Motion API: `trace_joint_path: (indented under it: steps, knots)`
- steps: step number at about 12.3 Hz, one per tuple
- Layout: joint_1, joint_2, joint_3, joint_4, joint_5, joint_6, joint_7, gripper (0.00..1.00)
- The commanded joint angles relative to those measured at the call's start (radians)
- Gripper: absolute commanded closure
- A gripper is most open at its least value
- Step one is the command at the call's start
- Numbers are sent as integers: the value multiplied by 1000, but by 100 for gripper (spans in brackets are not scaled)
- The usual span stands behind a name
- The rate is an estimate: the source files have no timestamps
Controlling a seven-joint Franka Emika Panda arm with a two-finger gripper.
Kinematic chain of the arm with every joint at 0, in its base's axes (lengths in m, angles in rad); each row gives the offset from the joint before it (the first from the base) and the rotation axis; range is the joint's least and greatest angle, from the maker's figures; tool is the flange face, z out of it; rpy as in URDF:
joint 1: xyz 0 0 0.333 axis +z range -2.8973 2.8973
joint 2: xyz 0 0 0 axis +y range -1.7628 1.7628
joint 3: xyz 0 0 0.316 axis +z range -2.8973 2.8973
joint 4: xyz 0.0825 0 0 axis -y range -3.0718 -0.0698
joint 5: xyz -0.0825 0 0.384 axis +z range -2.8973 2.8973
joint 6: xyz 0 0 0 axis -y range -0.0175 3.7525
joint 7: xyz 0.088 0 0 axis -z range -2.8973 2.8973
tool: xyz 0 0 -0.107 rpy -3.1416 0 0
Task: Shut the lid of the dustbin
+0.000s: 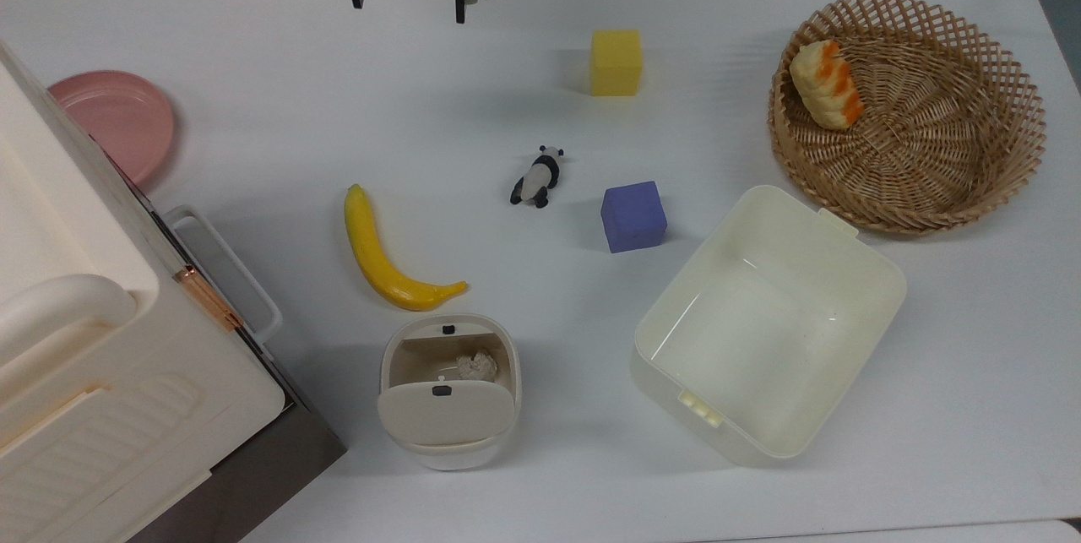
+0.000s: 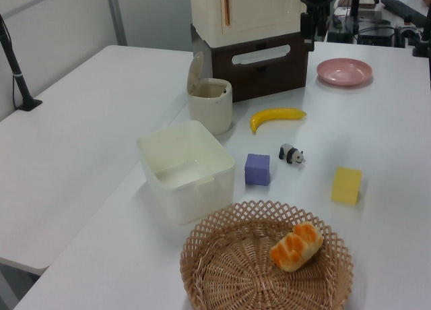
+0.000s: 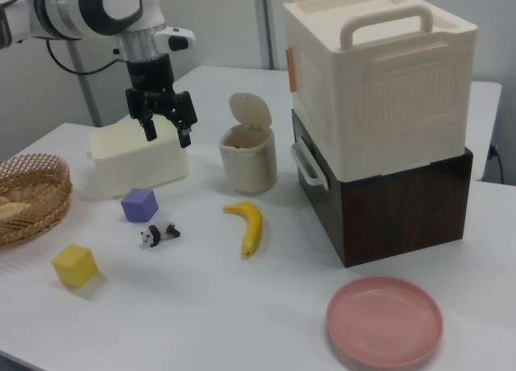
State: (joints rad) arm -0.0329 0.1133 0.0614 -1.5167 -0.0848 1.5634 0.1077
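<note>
Gripper (image 3: pixel 165 131) at the right view's left, fingers apart, empty, raised above the bench (image 3: pixel 242 306). Dustbin (image 3: pixel 248 157) further right, well apart, beside the banana (image 3: pixel 249 226). Lid (image 3: pixel 250 110) upright, bin open. Closing not begun; approach and push remain

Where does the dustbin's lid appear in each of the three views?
Top view: the lid lies low and left of centre, raised over the dustbin.
Left view: upper centre-left, upright beside the dark box.
Right view: upper centre, standing open above the bin.
Shared landmark: the banana, next to the bin.
</note>
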Motion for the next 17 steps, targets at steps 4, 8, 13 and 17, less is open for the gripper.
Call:
trace_joint_path:
  steps: [4,8,13,17]
  knots:
    - [41,-12,-5,-14,7,-19,-14,0]
    - [41,-12,-5,-14,8,-17,-16,0]
    - [41,-12,-3,-14,13,-17,-17,0]
    - [41,-11,-3,-14,20,-16,-64,22]
